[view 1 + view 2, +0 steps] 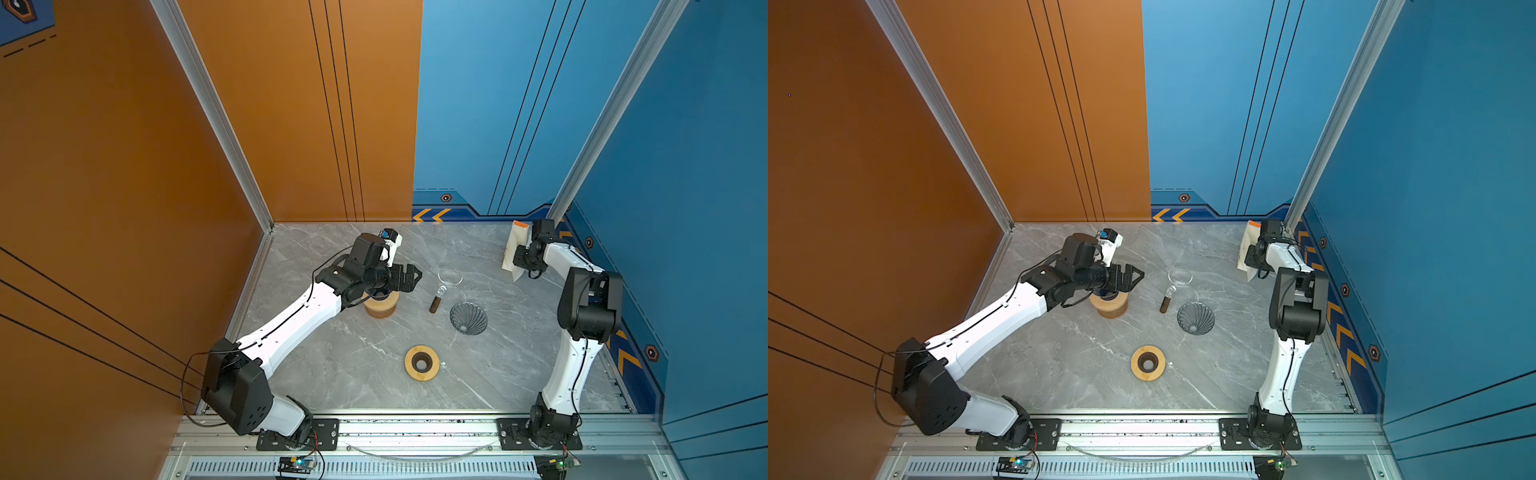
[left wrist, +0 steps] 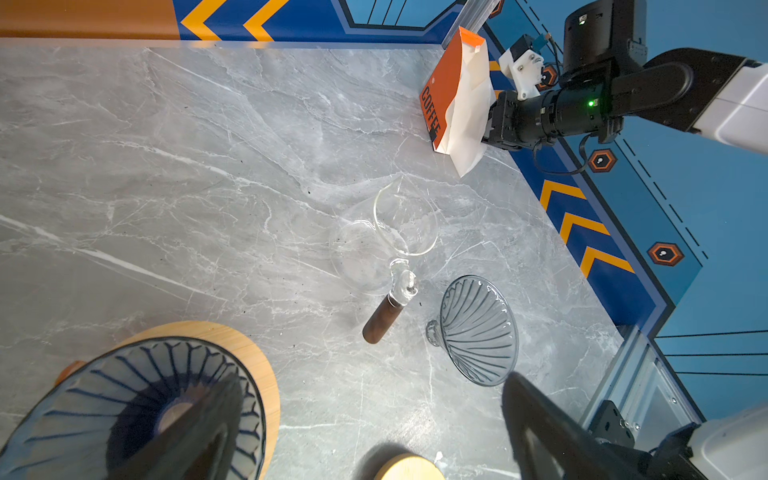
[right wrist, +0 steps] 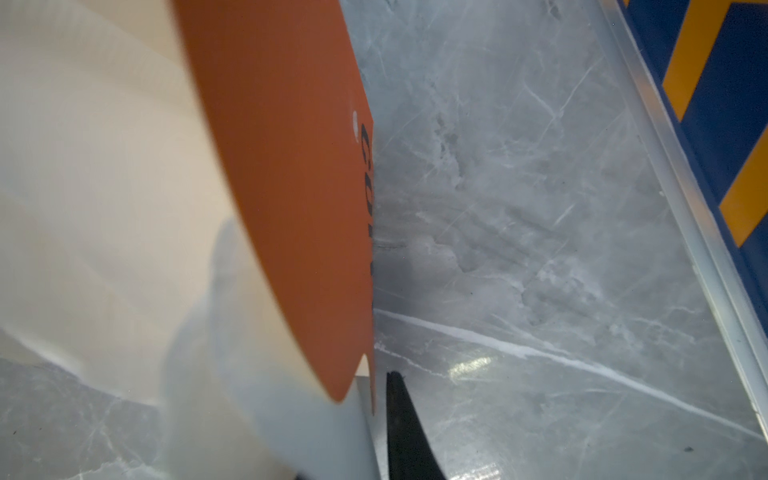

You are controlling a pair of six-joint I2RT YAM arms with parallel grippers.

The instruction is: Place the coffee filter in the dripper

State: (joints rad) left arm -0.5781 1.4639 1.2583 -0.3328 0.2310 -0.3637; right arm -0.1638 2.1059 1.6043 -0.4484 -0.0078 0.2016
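The coffee filter (image 1: 514, 241) (image 1: 1246, 245) is white paper in an orange packet marked COFFEE (image 2: 465, 108), standing at the back right corner. My right gripper (image 1: 517, 255) (image 3: 374, 382) is shut on its white paper (image 3: 104, 166); one black finger (image 3: 399, 415) shows and the other is hidden behind the sheet. A ribbed glass dripper (image 1: 468, 318) (image 1: 1196, 316) (image 2: 478, 328) stands upright mid-table. A dark ribbed dripper (image 2: 124, 407) sits on a wooden stand (image 1: 380, 307). My left gripper (image 1: 411, 276) (image 2: 372, 380) hangs open above it, holding nothing.
A glass carafe (image 1: 449, 275) (image 2: 405, 220) with a wooden handle (image 1: 435, 305) stands behind the glass dripper. A wooden ring (image 1: 422, 363) (image 1: 1147, 363) lies nearer the front. Walls close the back and both sides of the marble table (image 1: 332, 365).
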